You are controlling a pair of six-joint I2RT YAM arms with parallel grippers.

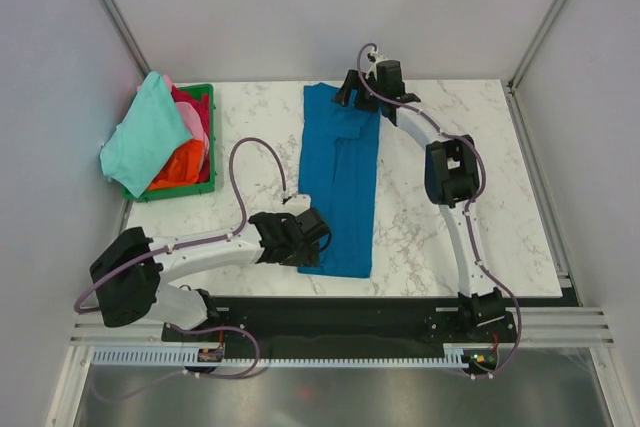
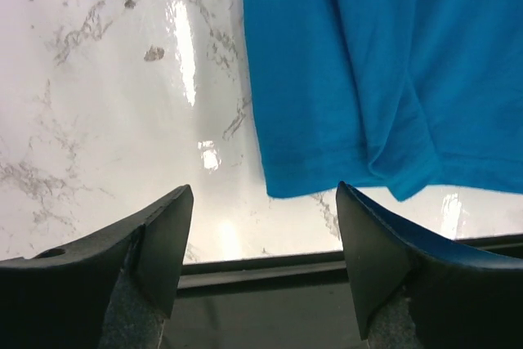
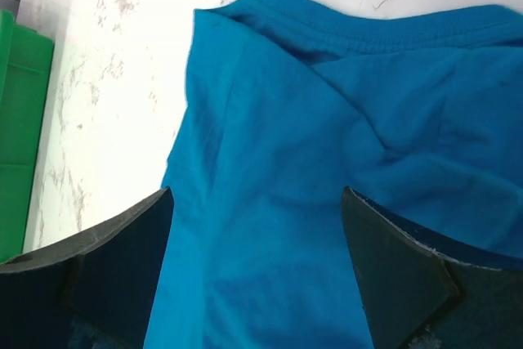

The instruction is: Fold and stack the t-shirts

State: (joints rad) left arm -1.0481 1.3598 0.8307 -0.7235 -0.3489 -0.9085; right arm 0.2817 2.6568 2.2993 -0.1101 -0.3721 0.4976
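Overhead layout: bright blue t-shirt (image 1: 340,182) folded lengthwise into a long narrow strip down the middle of the white marble table (image 1: 450,197), collar end at the far edge, hem toward the arm bases. Left gripper (image 1: 318,237) sits low at the near left corner of the strip; its wrist view shows the jaws spread, the hem corner just beyond the fingertips and nothing held. Right gripper (image 1: 348,92) hangs over the collar end, jaws likewise spread wide above the cloth, gripping nothing. Green basket (image 1: 170,192) stands at the far left, well apart from the blue strip, heaped with a mint-green t-shirt (image 1: 145,137) draped over its left rim, an orange-red t-shirt (image 1: 180,162), a pink t-shirt (image 1: 195,125) and a magenta t-shirt (image 1: 190,99)
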